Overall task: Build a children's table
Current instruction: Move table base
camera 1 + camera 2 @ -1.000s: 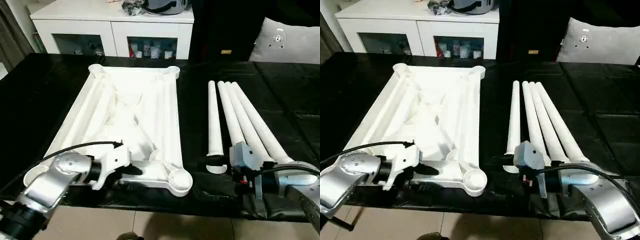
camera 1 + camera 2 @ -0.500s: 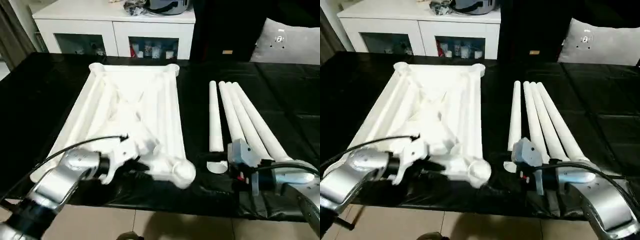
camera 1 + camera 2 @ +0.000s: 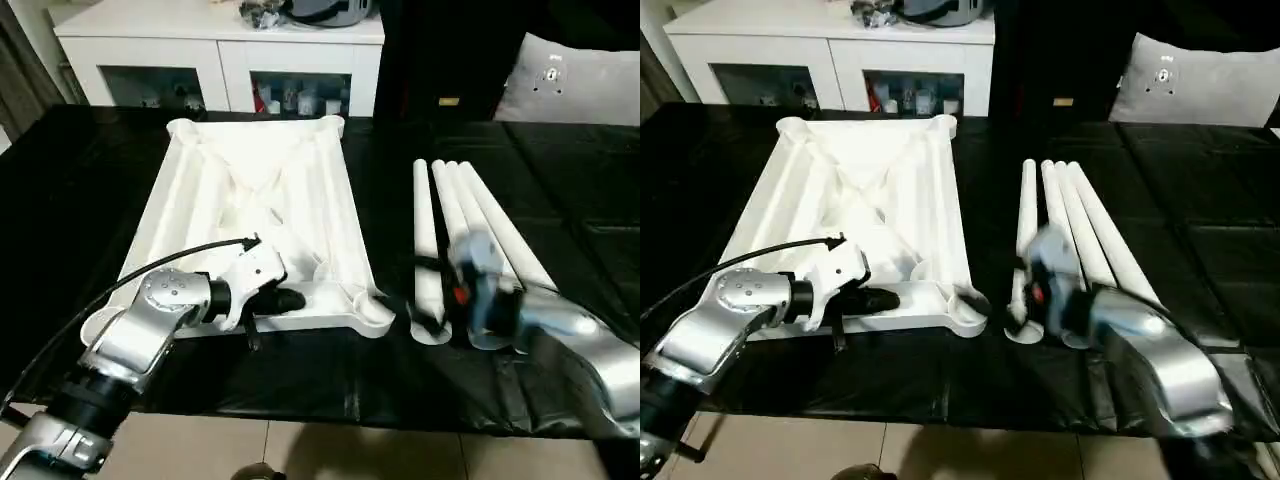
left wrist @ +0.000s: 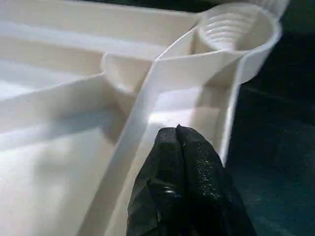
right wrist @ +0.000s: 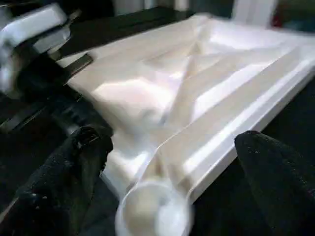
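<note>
Both arms reach low: left pincer pinched over tabletop.

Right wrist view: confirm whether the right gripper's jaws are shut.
No, the right gripper has its jaws spread wide apart, with the white tray visible in the gap between them.

A black cover lies over the desk, with some creases in it. Behind the desk stands a white cabinet with glass doors, and small items stand inside, too small to tell. On the cabinet top lies a dark rounded object. At the far right rests a grey cushion. Below the near edge is a beige tiled floor.
</note>
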Controlling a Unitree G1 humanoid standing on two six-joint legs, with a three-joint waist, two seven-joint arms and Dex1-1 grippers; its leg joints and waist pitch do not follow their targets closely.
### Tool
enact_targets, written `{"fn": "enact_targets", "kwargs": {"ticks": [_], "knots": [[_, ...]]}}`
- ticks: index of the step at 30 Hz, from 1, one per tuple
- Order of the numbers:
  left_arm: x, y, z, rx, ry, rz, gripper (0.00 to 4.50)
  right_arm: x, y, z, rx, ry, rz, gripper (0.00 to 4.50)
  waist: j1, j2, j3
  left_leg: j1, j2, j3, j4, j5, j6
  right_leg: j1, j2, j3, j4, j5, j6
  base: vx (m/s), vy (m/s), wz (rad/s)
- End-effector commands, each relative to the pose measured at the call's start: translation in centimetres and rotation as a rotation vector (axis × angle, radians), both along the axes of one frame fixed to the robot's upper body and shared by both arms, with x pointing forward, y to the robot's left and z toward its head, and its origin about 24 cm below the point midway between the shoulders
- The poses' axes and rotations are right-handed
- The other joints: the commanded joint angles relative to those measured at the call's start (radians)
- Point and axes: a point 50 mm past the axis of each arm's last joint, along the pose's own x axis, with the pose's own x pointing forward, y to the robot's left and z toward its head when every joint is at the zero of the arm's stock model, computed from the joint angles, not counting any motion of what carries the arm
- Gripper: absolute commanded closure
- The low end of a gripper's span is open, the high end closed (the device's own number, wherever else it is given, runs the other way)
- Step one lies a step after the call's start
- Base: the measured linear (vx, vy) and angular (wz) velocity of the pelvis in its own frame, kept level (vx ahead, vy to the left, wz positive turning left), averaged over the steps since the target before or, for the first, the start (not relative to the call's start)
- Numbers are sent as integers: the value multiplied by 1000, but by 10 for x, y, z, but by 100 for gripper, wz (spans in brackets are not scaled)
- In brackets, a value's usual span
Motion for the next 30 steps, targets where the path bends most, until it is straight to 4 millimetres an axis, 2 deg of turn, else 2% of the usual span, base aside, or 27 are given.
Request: {"fn": "enact_targets", "kwargs": {"ticks": [1, 5, 6, 7, 8, 11, 12, 13, 14, 16, 17, 18, 22, 25, 29, 30], "knots": [[0, 0, 1, 16, -14, -12, 443, 6, -4, 3, -11, -31, -83, 0, 2, -8, -59, 23, 90, -30, -87, -113, 28, 20, -100, 46, -65, -10, -240, 0, 0, 0], [-3, -1, 3, -44, -12, -16, 443, 7, -2, 5, 0, -44, -104, 0, 5, -8, -59, 22, 90, -29, -89, -122, 18, 21, -101, 47, -64, 4, -233, 0, 0, 0], [-3, -2, 3, -61, -9, -19, 415, 7, -3, 5, -13, -35, -108, 0, 5, -8, -59, 21, 90, -29, -88, -120, 18, 22, -102, 48, -63, 10, -232, 0, 0, 0], [-4, -4, 5, -98, 8, -34, 415, 5, -4, 2, -20, 9, -94, 0, 5, -12, -58, 22, 90, -27, -88, -121, 21, 22, -101, 48, -65, 11, -234, 0, 0, 0], [-5, -6, 5, -117, 18, -43, 406, 4, -4, 1, -18, 27, -86, 0, 7, -9, -58, 21, 89, -27, -88, -123, 21, 23, -103, 49, -65, 1, -237, 0, 0, 0], [-9, -12, 6, -173, 55, -94, 378, 0, -6, 0, -51, 6, -73, 0, 8, -12, -57, 19, 90, -26, -89, -127, 19, 24, -105, 50, -67, -17, -232, 0, 0, 0], [-9, -13, 6, -176, 57, -102, 378, -1, -7, 0, -51, 13, -73, 0, 6, -5, -57, 21, 91, -26, -89, -130, 18, 22, -103, 50, -68, -15, -228, 0, 0, 0], [-9, -14, 5, -174, 61, -109, 367, -2, -8, 0, -49, 13, -76, 0, 5, -8, -56, 20, 90, -26, -89, -131, 18, 22, -103, 50, -67, -11, -229, 0, 0, 0], [-9, -15, 4, -167, 64, -113, 357, -3, -10, 0, -48, 19, -87, 0, 5, -2, -56, 20, 89, -26, -88, -132, 19, 23, -102, 51, -69, -8, -227, 0, 0, 0], [-7, -15, 0, -142, 69, -125, 349, -4, -12, 1, -67, 23, -95, 0, 4, -6, -57, 19, 88, -27, -88, -129, 23, 25, -100, 50, -70, -4, -224, 0, 0, 0], [-6, -15, -3, -122, 70, -133, 330, -5, -13, 2, -85, 14, -101, 0, 4, -8, -57, 19, 88, -27, -88, -124, 25, 25, -100, 51, -70, -5, -218, 0, 0, 0], [-6, -15, -3, -120, 70, -133, 330, -5, -13, 2, -85, 13, -101, 0, 3, 1, -58, 22, 89, -27, -88, -130, 20, 22, -100, 51, -72, -7, -215, 0, 0, 0], [-3, -14, -6, -94, 67, -143, 288, -5, -4, 9, 22, 17, -111, 0, 3, -3, -61, 20, 88, -27, -86, -105, 30, 24, -101, 50, -66, 41, -230, 0, 0, 0], [-1, -12, -9, -76, 64, -140, 275, -3, 3, 12, 55, -4, -125, 0, 3, -8, -62, 19, 87, -25, -85, -84, 36, 24, -100, 49, -64, 65, -235, 0, 0, 0], [3, -14, -12, -83, 74, -136, 240, -4, 9, 10, 10, -4, -115, 0, 4, -6, -63, 19, 87, -24, -84, -66, 37, 23, -99, 48, -62, 72, -232, 0, 0, 0], [3, -14, -12, -85, 77, -137, 238, -4, 10, 9, 12, 1, -113, 0, 4, -9, -64, 20, 87, -23, -83, -66, 36, 24, -100, 48, -62, 75, -233, 0, 0, 0]]}}
